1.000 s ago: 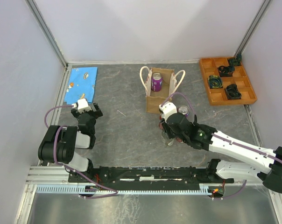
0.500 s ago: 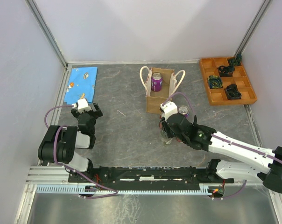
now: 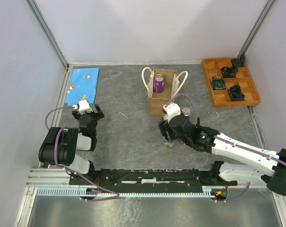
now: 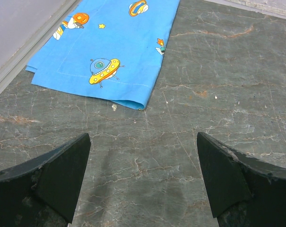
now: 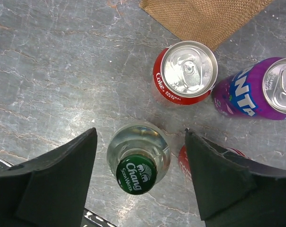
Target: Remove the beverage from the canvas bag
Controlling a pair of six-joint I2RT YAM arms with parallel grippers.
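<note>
Grip released: right hand (image 5: 140, 137) has spread wide around the upright soda-water bottle (image 5: 136, 172)

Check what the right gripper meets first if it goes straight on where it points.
The right gripper, open, would first meet the soda water bottle standing between its fingers; how far off is unclear.

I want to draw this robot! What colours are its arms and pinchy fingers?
The left arm is chunky and mostly black. The right arm has long white shells with black joints. A thin purple cable loops along each, and a small white block sits on each wrist. The left gripper and right gripper have broad black wedge-shaped fingers.
</note>
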